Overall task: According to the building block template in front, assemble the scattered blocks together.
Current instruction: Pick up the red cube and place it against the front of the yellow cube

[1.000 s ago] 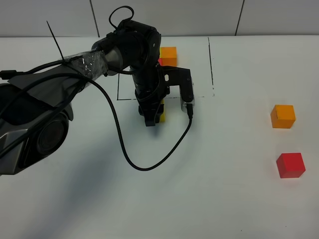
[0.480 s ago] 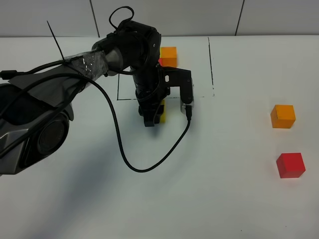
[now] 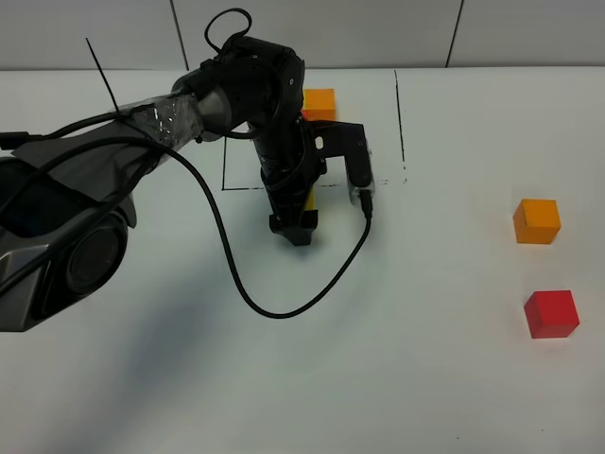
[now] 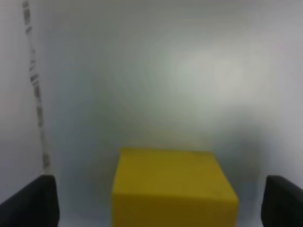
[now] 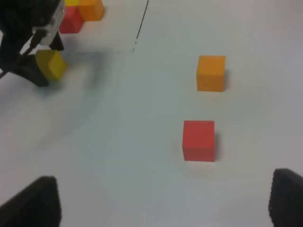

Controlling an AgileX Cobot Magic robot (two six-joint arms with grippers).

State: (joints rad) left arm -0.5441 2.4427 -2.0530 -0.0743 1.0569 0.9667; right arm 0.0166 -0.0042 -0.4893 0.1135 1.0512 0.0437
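The left tool (image 4: 156, 201) stands with jaws apart around the yellow block (image 4: 173, 189), resting on the worktop (image 3: 425, 378) just on the near side of the framed template (image 3: 319, 102); a crooked lift-off could let one finger nudge it askew.

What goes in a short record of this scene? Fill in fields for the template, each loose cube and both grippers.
template: joined cluster inside a black-lined frame, far side of the table, partly hidden by the left arm
yellow cube: on the table just in front of the frame
orange cube: loose, right side of the table
red cube: loose, nearer than the orange cube, apart from it
left gripper: open, a finger on each side of the yellow cube with gaps
right gripper: open, empty
assembly: no loose cubes joined
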